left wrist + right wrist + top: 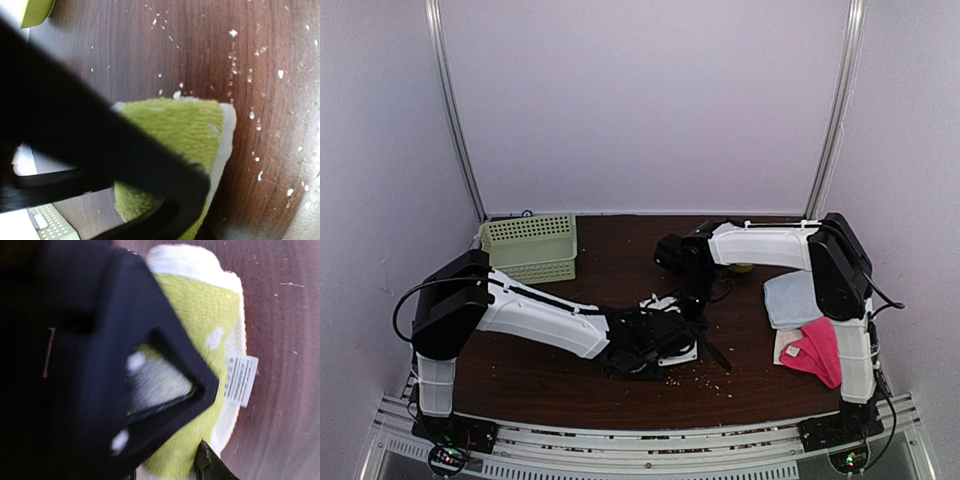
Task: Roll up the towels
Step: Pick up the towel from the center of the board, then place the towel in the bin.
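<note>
Yellow towel (170, 130) beneath left fingers (75, 135)

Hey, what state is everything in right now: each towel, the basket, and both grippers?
yellow towel: bunched thick, white backing showing
light blue towel: flat, unrolled
cream towel: flat, partly covered
pink towel: crumpled on the cream towel
green basket: upright
left gripper: at the yellow towel, grip unclear
right gripper: at the yellow towel, grip unclear

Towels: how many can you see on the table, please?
4: yellow towel at centre, blue towel right, pink towel nearer, cream towel beneath it; more may be hidden.
</note>
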`<state>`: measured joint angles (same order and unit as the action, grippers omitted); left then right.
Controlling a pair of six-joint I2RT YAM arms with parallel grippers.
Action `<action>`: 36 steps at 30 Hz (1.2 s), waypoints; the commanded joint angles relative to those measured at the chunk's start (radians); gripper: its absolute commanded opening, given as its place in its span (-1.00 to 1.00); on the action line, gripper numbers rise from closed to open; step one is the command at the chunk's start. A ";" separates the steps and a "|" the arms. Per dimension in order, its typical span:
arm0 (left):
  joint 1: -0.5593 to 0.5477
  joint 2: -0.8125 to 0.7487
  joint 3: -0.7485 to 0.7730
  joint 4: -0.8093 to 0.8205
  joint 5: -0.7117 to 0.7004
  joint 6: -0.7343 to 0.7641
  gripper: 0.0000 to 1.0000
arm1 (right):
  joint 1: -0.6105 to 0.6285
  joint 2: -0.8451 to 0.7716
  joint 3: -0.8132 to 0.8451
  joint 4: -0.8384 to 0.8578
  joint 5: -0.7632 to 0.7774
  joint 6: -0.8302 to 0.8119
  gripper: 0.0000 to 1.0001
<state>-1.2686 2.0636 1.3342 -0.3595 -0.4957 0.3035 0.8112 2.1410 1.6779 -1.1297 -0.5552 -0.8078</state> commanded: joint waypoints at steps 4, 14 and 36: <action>0.047 -0.022 -0.016 0.015 0.005 -0.041 -1.00 | -0.063 -0.202 0.028 -0.093 -0.020 0.024 -0.12; 0.098 -0.200 -0.020 0.017 0.046 -0.130 -1.00 | -0.381 -0.436 -0.167 0.236 -0.065 0.299 -0.04; 0.513 -0.218 0.369 -0.332 -0.178 -0.400 -1.00 | -0.530 -0.609 -0.611 0.615 -0.194 0.387 -0.06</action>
<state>-0.8387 1.7828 1.5944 -0.5819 -0.5491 0.0010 0.2844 1.5204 1.0561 -0.5274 -0.7059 -0.4141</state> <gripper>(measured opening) 0.205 0.471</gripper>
